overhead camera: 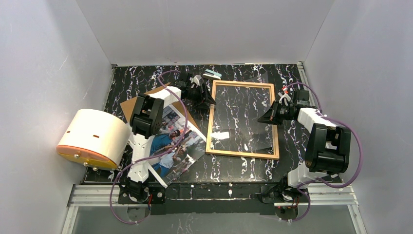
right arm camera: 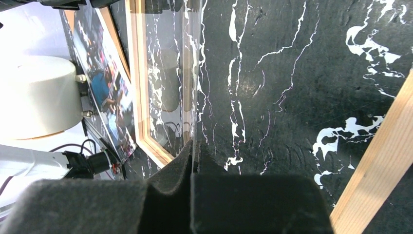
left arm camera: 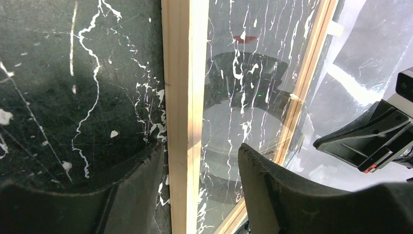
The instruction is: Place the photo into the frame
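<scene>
Two arms reach over a black, white-veined tabletop (overhead camera: 234,168) toward the frame (overhead camera: 242,153), which lies flat a little right of centre in the top view, its thin light-wood border closed all round; the left pincer (overhead camera: 210,100) sits at the upper left of the frame, on its left rail, and in the left wrist view that pale rail (left arm camera: 178,97) runs upright between the two dark fingers (left arm camera: 131,185), one on the bare tabletop (left arm camera: 73,97) side and just beside the wood, the other over the glazed side with a gap to the rail, so the pincer stands moderately wide and grips nothing; the right pincer (overhead camera: 260,119) comes in from the right edge of the frame at mid-height, and in the right wrist view its tips (right arm camera: 195,146) are pressed together on the thin edge of the clear pane (right arm camera: 170,58), which runs straight up the picture from between them; the pane looks tilted, its right side raised above the rail there, though how far I cannot tell; the photo (overhead camera: 170,151) lies outside the frame at the lower left of the top view, skewed, face up, partly under the left arm and close to the frame's lower left corner without clearly touching it; it also shows at the left of the right wrist view (right arm camera: 109,97), beyond the frame's far rail (right arm camera: 141,97); a brown backing board (overhead camera: 129,107) lies under the photo's upper end; a white drum with an orange rim (overhead camera: 95,134) stands at the far left.
</scene>
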